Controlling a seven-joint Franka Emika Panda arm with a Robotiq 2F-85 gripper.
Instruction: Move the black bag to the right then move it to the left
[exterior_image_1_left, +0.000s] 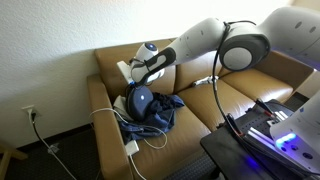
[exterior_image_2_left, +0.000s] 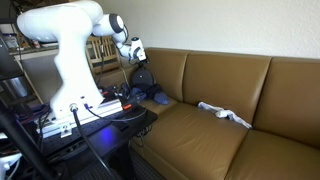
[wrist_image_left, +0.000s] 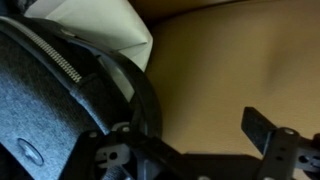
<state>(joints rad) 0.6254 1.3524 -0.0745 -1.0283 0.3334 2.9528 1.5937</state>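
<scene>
The black bag (exterior_image_1_left: 140, 100) stands at one end of the brown couch (exterior_image_1_left: 240, 95), against the armrest; it also shows in the other exterior view (exterior_image_2_left: 140, 78). In the wrist view its grey fabric, zipper and black strap (wrist_image_left: 40, 110) fill the left side. My gripper (exterior_image_1_left: 135, 72) is at the bag's top, also seen in an exterior view (exterior_image_2_left: 135, 56). In the wrist view the jaws (wrist_image_left: 185, 145) are spread wide. The right finger is free in front of the couch backrest, and the left finger is by the bag's strap, partly hidden.
Blue clothing (exterior_image_1_left: 166, 110) lies beside the bag. A white cable and charger (exterior_image_1_left: 131, 147) trail over the seat front. A white cloth (exterior_image_2_left: 225, 113) lies on the middle cushion. A white pillow-like item (wrist_image_left: 100, 25) sits behind the bag. Equipment tables (exterior_image_2_left: 70, 115) stand near the couch.
</scene>
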